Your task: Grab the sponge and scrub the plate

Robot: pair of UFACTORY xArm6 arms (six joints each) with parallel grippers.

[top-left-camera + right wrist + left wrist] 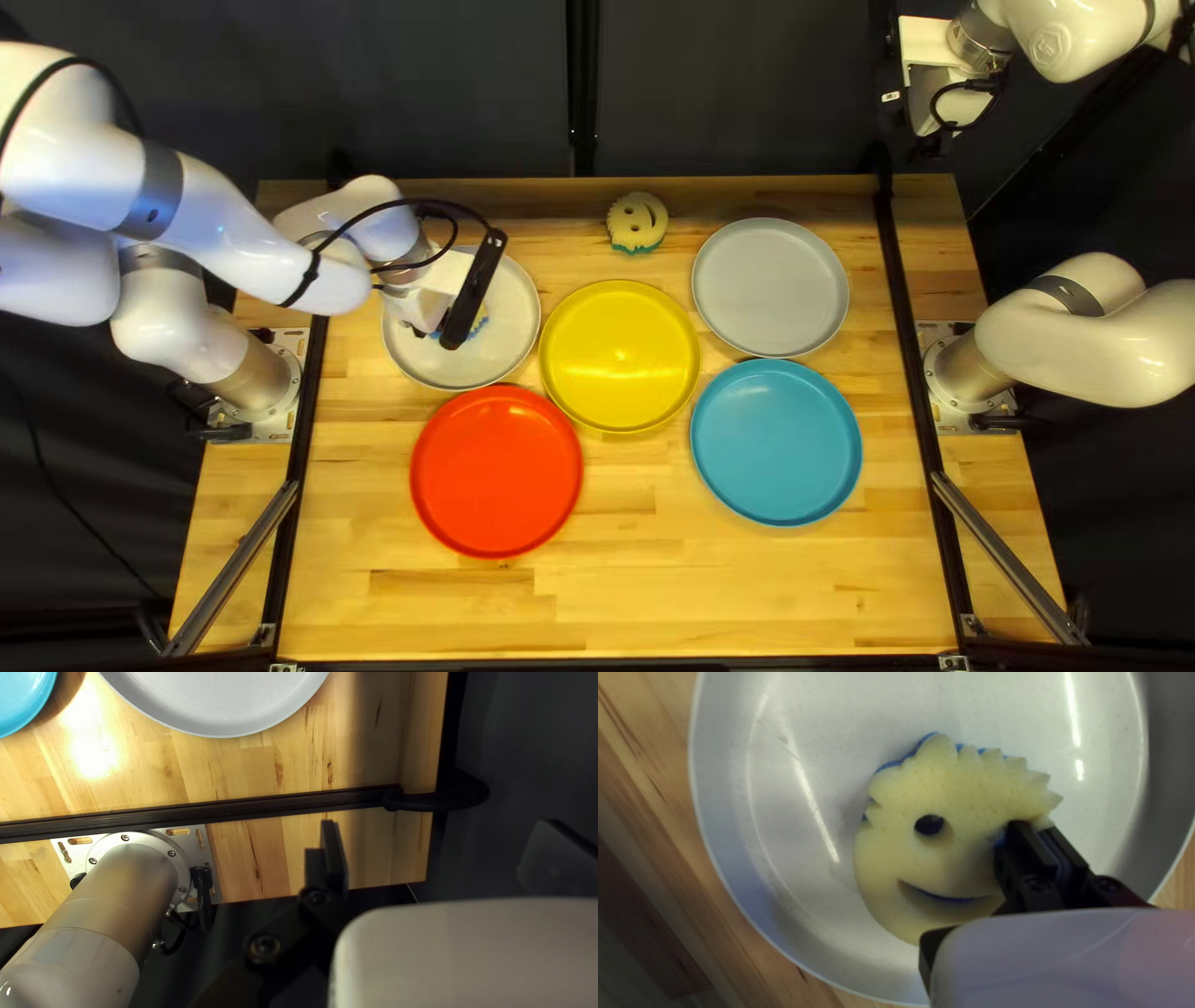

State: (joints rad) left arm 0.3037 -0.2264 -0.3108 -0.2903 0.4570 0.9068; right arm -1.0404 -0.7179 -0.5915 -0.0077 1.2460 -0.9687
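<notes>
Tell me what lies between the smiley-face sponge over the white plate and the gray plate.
The yellow plate lies between the smiley-face sponge and the gray plate, as the top left view shows.

The cream sponge, round with a jagged crest, cut-out eye and smile and a blue backing, is pinched at its edge, face up over the middle of the pale, raised-rim plate, which lies flat on the surface.
</notes>
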